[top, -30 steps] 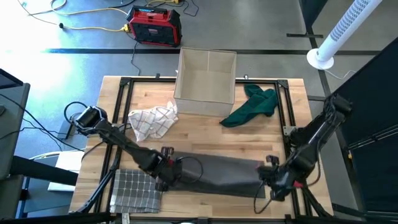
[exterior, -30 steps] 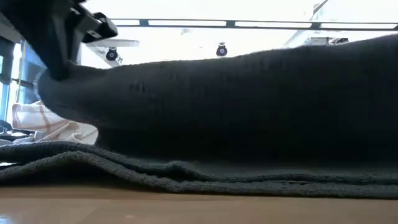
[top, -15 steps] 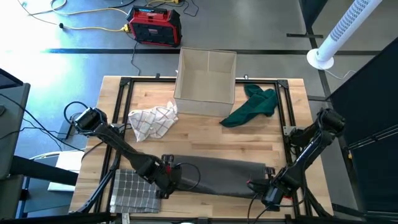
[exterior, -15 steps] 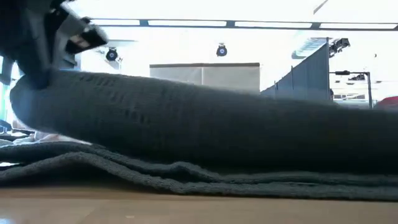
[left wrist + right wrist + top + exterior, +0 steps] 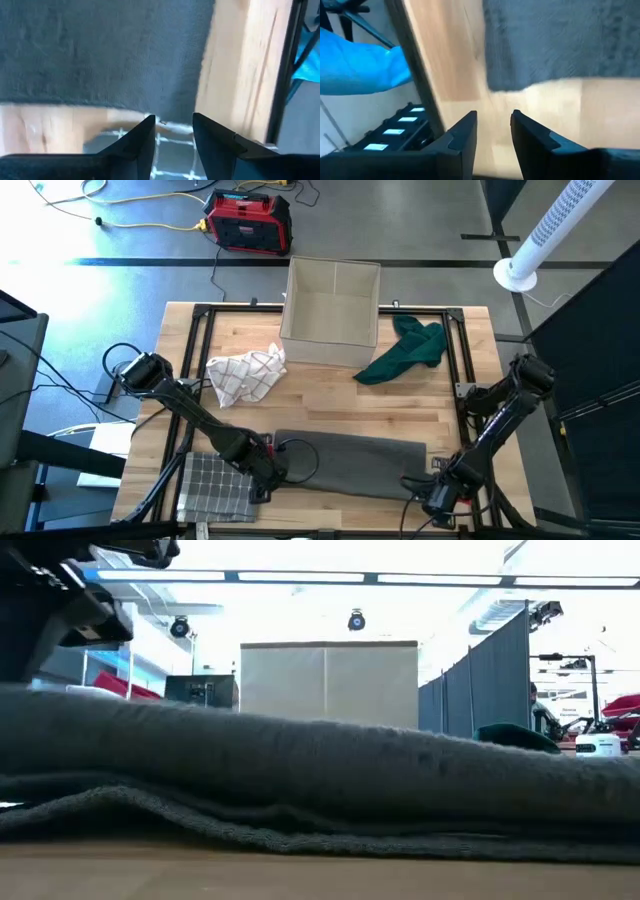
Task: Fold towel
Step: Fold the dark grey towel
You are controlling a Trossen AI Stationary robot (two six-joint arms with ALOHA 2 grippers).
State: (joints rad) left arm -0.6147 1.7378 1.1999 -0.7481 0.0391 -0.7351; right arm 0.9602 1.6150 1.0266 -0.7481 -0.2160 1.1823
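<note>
A dark grey towel (image 5: 350,462) lies folded near the table's near edge, its upper layer resting on the lower one (image 5: 320,780). My left gripper (image 5: 266,476) stands open just off the towel's left near corner (image 5: 170,107), with nothing between its fingers. My right gripper (image 5: 430,496) stands open off the towel's right near corner (image 5: 520,75), over bare wood. In the low view my left gripper (image 5: 70,610) sits above the towel's left end.
A folded grey checked cloth (image 5: 215,485) lies left of the towel, under my left arm. Farther back are a white checked cloth (image 5: 245,372), an open cardboard box (image 5: 332,310) and a green cloth (image 5: 405,350). A black frame rail (image 5: 462,370) borders the table.
Both grippers have gone toward the table's near edge and down, carrying the towel's raised layer over the lower one. They have let go; the upper layer has sunk flat and the towel lies folded over.
</note>
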